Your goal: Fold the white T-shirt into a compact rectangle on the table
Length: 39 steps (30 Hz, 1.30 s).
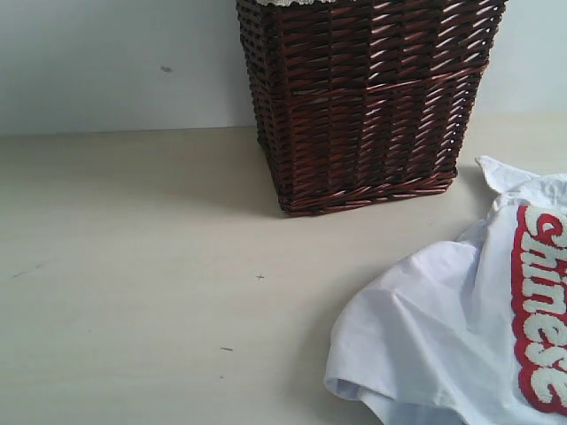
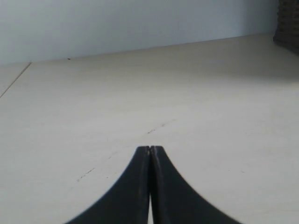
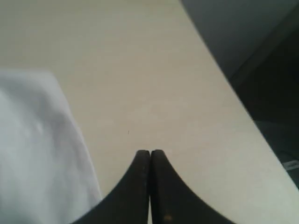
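The white T-shirt (image 1: pixel 443 336) lies crumpled on the pale beige table (image 1: pixel 133 266) at the lower right of the exterior view, its red-outlined fuzzy lettering (image 1: pixel 539 310) facing up. Neither gripper shows in that view. My left gripper (image 2: pixel 150 148) is shut with nothing between its black fingers, and only bare table (image 2: pixel 140 93) lies beneath it. In the right wrist view, my right gripper (image 3: pixel 150 151) is also shut and empty. It hovers over the table (image 3: pixel 154 84) just beside an edge of the white T-shirt (image 3: pixel 37 154), apart from the cloth.
A tall dark brown wicker basket (image 1: pixel 363 97) stands at the back of the table against the pale wall, just behind the shirt. Its corner (image 2: pixel 287 23) shows in the left wrist view. The table's edge (image 3: pixel 233 93) runs close past the right gripper, with dark floor beyond.
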### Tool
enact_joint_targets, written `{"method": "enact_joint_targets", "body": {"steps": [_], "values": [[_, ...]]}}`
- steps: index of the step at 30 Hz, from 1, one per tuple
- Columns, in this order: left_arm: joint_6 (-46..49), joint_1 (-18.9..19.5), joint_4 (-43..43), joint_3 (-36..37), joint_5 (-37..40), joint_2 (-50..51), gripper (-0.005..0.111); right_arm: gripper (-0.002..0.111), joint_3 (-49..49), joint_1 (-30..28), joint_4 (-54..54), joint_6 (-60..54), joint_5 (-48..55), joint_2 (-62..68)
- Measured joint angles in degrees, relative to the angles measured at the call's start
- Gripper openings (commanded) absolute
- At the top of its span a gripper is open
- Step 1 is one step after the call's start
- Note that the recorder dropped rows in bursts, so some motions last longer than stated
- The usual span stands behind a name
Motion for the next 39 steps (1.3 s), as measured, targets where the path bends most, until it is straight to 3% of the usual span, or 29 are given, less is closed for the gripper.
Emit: {"method": "enact_joint_targets", "body": {"steps": [6,8,11,15,17,19,21,28,34,39], "values": [[0.00,0.00,0.00,0.00,0.00,0.00,0.000,0.000,-0.21,0.36,-6.12,6.45,14.24,-11.31],[0.00,0.00,0.00,0.00,0.00,0.00,0.000,0.000,0.67,1.34,-8.97,1.23,19.15,-14.53],[0.00,0.00,0.00,0.00,0.00,0.00,0.000,0.000,4.33,3.30,-7.86,-15.87,23.07,-18.65],[0.00,0.00,0.00,0.00,0.00,0.00,0.000,0.000,11.05,8.16,7.81,-41.81,31.19,-21.02],[0.00,0.00,0.00,0.00,0.00,0.00,0.000,0.000,13.98,11.28,20.64,-55.20,36.28,-21.05],[0.00,0.00,0.00,0.00,0.00,0.00,0.000,0.000,17.04,15.68,41.51,-73.20,42.30,-19.75],[0.00,0.00,0.00,0.00,0.00,0.00,0.000,0.000,17.51,19.98,51.53,-80.67,43.11,-17.66],[0.00,0.00,0.00,0.00,0.00,0.00,0.000,0.000,16.98,33.72,54.91,-82.85,42.54,-9.46],[0.00,0.00,0.00,0.00,0.00,0.00,0.000,0.000,9.00,42.96,38.53,-67.75,45.71,-6.65],[0.00,0.00,0.00,0.00,0.00,0.00,0.000,0.000,4.28,49.02,35.60,-62.85,49.90,-4.89]]}}
